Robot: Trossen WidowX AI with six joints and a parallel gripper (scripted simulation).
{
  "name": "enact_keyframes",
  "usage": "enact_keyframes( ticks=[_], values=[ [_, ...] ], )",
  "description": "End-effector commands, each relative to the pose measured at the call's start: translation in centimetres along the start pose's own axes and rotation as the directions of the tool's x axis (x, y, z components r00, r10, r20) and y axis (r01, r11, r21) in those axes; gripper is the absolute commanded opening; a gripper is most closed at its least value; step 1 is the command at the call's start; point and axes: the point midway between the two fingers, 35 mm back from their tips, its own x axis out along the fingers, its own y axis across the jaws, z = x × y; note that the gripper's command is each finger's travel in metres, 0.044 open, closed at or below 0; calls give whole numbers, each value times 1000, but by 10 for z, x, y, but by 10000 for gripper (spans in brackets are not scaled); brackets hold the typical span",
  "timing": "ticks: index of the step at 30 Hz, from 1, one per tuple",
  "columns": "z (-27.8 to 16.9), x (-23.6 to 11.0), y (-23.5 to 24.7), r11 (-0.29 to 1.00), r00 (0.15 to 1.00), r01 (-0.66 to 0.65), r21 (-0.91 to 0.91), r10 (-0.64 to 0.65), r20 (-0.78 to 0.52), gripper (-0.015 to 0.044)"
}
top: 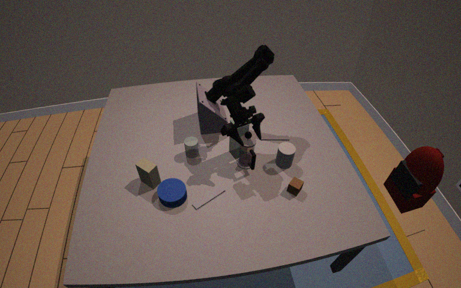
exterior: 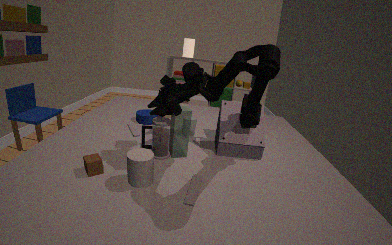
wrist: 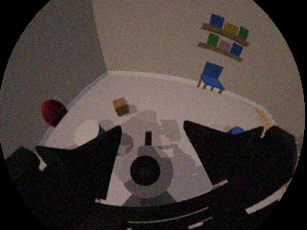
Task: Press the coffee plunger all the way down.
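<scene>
The coffee press (top: pixel 245 160) (exterior: pixel 161 140) stands upright, a clear glass cylinder with brown contents and a black handle (top: pixel 252 159) (exterior: pixel 143 137) (wrist: pixel 148 138) facing the front. Its round black plunger knob (top: pixel 248 134) (wrist: pixel 145 171) shows over the middle of the lid. It sits close above the lid in the top view; the exact gap is unclear. In the exterior view the knob is hidden by the fingers. My gripper (top: pixel 251 141) (wrist: pixel 153 126) is open, tilted down just above the press, with its fingers apart on either side of the knob and nothing held.
A pale green box (exterior: pixel 180 136) stands right beside the press, towards the arm's base. A white cylinder (top: pixel 285 156) (exterior: pixel 140 167) (wrist: pixel 87 132) and a brown cube (top: pixel 295 186) (exterior: pixel 93 164) (wrist: pixel 121 106) stand nearby. A greenish cylinder (top: pixel 191 147), yellowish block (top: pixel 148 173) and blue disc (top: pixel 172 191) are opposite.
</scene>
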Motion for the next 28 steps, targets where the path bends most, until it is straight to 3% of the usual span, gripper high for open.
enact_keyframes(
  ticks=[1, 6, 14, 28],
  values=[
    [0, 0, -1, 1000, 1000, 6, -3, -6, 3, 440],
    [12, -13, -1, 1000, 1000, 9, -4, -9, -4, 440],
    [47, -73, 12, 1000, 1000, 7, 2, -7, -13, 440],
    [47, -74, 12, 1000, 1000, 6, 2, -6, -13, 440]
  ],
)
